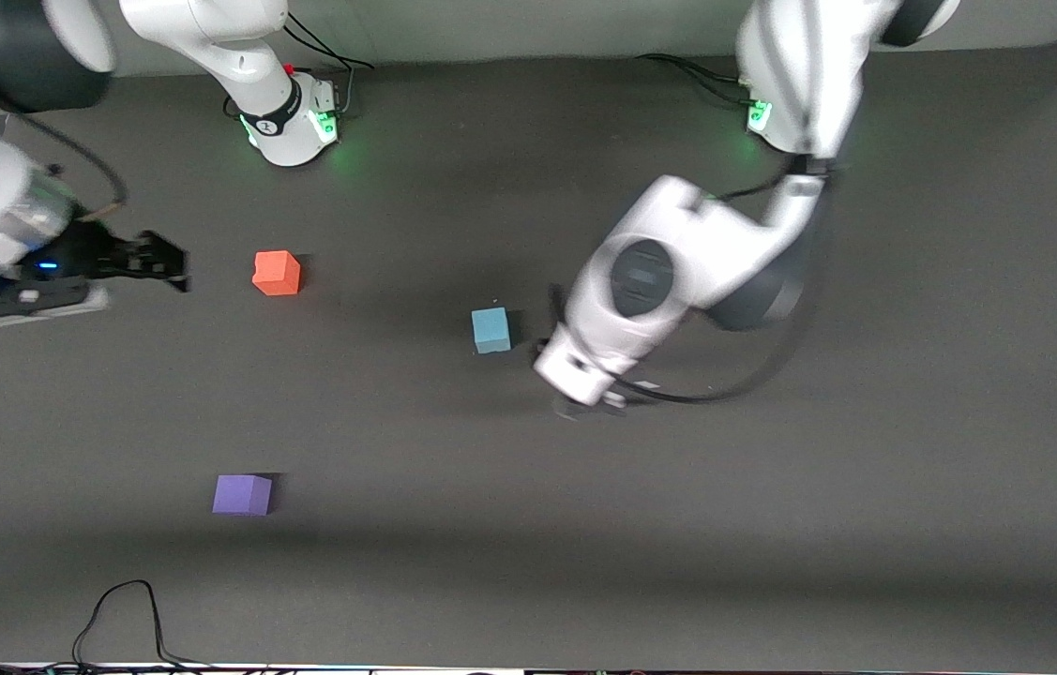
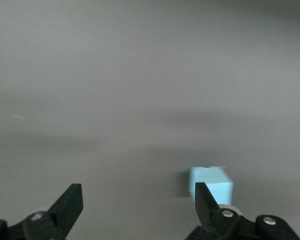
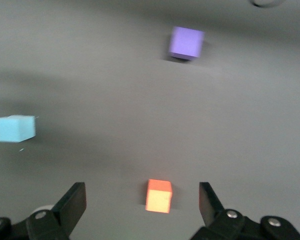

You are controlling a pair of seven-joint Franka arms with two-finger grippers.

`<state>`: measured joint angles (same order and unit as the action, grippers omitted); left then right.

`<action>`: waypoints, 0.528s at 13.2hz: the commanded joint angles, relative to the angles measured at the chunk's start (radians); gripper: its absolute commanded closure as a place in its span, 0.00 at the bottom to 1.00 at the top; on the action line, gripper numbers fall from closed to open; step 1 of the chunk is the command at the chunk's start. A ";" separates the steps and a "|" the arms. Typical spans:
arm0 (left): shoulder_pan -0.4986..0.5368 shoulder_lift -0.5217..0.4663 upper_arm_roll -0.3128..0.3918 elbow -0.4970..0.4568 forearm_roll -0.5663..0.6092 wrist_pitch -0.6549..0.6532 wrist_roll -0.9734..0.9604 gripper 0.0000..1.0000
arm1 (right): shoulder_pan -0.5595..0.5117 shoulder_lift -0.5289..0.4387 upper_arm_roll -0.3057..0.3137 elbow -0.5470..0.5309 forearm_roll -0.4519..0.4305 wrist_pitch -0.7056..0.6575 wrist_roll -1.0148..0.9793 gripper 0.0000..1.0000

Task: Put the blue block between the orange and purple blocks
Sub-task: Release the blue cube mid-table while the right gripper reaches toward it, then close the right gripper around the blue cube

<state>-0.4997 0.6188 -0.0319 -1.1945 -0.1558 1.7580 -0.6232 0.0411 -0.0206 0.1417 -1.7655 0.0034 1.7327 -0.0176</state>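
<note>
1. Blue block [image 1: 490, 330] sits mid-table, untouched. The left pincer [image 1: 584, 405] is just beside it, toward the left arm's end of the table, up over bare table and not yet over the block.
2. In the left wrist view the blue block [image 2: 210, 181] shows past one fingertip [image 2: 202, 197] instead of centred in the gap, so the pincer is off to one side of it. Judgement: it needs a short sideways shift toward the block before descending.
3. The block is a cube with no long axis; its faces look roughly square to the table edges.
4. Left pincer [image 2: 138, 200]: fingers wide apart, holding and touching nothing.
5. The left arm is clearly nearer the blue block.
6. Right pincer [image 1: 173, 265] is moving near the right arm's end of the table, beside the orange block [image 1: 277, 273]. Its fingers are spread and empty [image 3: 142, 200].
7. Purple block [image 1: 243, 494] lies nearer the front-camera edge than orange; the gap between them is free.
</note>
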 commanded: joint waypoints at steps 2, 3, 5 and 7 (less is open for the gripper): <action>0.232 -0.213 -0.017 -0.256 -0.030 -0.063 0.308 0.00 | -0.001 0.172 0.178 0.098 0.053 0.078 0.134 0.00; 0.294 -0.255 -0.014 -0.296 -0.025 -0.075 0.392 0.00 | 0.000 0.197 0.224 0.086 0.049 0.120 0.207 0.00; 0.393 -0.341 -0.011 -0.377 0.017 -0.078 0.523 0.00 | 0.003 0.282 0.326 0.070 -0.075 0.158 0.379 0.00; 0.466 -0.407 -0.011 -0.431 0.080 -0.077 0.611 0.00 | 0.005 0.368 0.424 0.051 -0.170 0.217 0.563 0.00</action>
<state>-0.0775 0.3248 -0.0297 -1.5054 -0.1209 1.6709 -0.0872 0.0476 0.2636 0.4926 -1.7206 -0.0889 1.9017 0.3970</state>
